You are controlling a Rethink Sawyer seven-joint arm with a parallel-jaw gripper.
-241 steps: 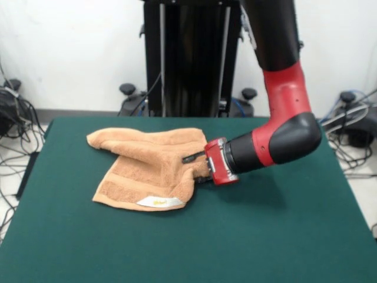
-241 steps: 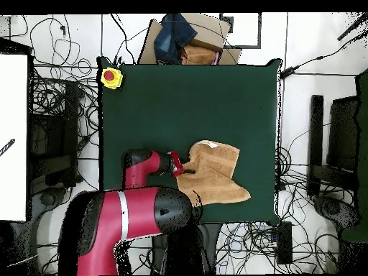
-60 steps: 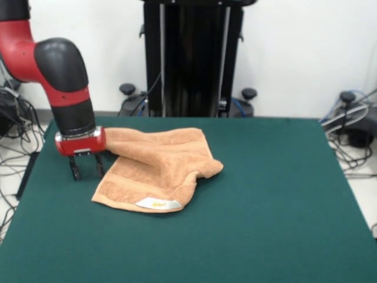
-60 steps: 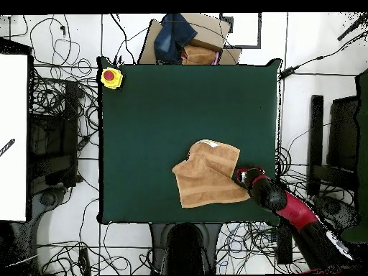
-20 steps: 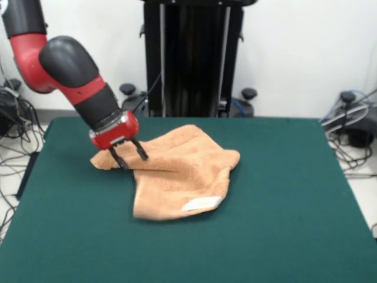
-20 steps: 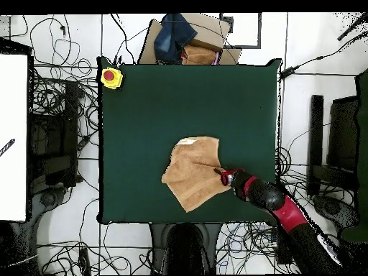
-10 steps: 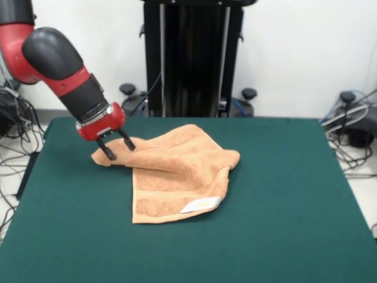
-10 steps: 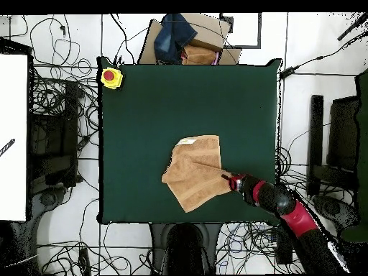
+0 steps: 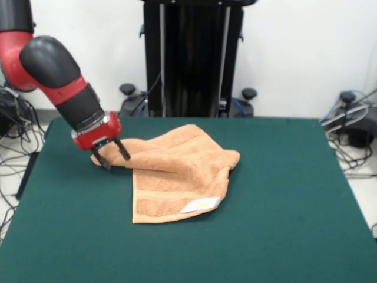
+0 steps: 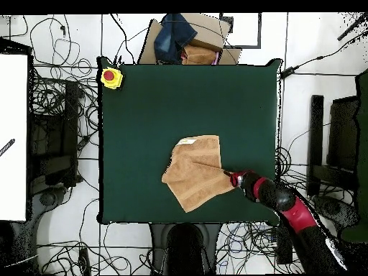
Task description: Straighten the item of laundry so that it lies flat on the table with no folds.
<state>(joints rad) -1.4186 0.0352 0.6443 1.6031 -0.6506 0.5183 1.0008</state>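
**Gripper back at the towel's left corner, fold still in place**

The towel point(image 9: 177, 174) lies a little left of the middle of the table point(image 9: 283, 200), still doubled over: a flap runs from its far left corner across to a bunched right edge, and the white label point(image 9: 200, 205) shows near the front edge. Half a second ago the gripper point(image 9: 112, 155) stood slightly higher and clear of the cloth; it has now dropped to the far left corner. Its two fingers point(image 9: 123, 150) are spread apart, set on or just beside the corner, with nothing clamped between them. The towel's outline matches the picture before, so the descent has not disturbed it. This looks like the approach to a fresh grasp, with the unfolding itself still to do.
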